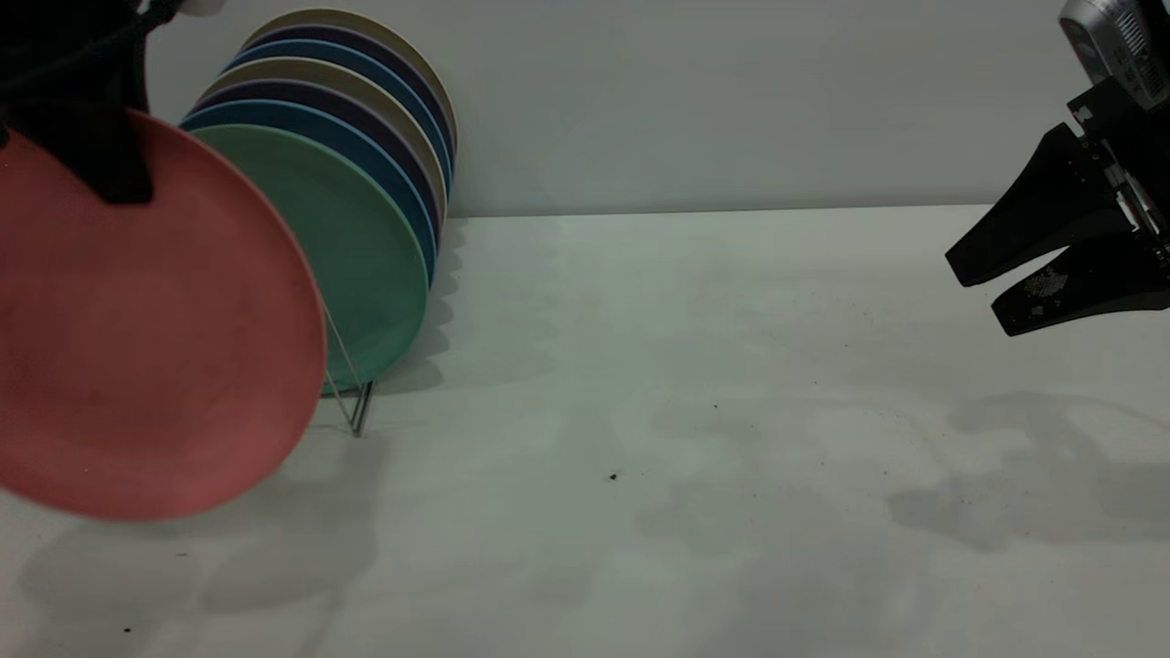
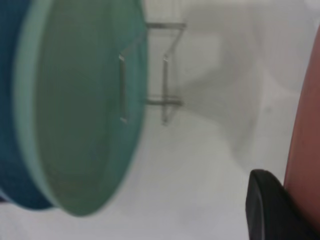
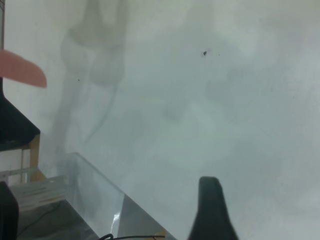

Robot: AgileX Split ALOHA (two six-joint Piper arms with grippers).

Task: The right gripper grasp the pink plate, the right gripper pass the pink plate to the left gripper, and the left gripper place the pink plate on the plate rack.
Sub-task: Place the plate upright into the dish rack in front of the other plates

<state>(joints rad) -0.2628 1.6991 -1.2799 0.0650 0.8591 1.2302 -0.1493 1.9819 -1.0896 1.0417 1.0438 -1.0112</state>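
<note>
My left gripper [image 1: 123, 178] at the far left is shut on the top rim of the pink plate [image 1: 155, 347]. It holds the plate nearly upright and a little tilted, just in front of the plate rack [image 1: 352, 393] and apart from the plates in it. In the left wrist view one black finger [image 2: 270, 210] lies against the pink plate [image 2: 306, 150], and the rack's empty wire loops [image 2: 167, 75] show beside the teal-green plate [image 2: 85, 110]. My right gripper [image 1: 978, 292] is open and empty, raised above the table at the far right. The pink plate's edge also shows far off in the right wrist view [image 3: 22, 70].
The rack holds the teal-green plate [image 1: 366, 256] in front, with several blue, purple and beige plates [image 1: 366, 100] behind it, against the back wall. The white table [image 1: 686, 411] stretches between the two arms. The table's edge [image 3: 100, 185] shows in the right wrist view.
</note>
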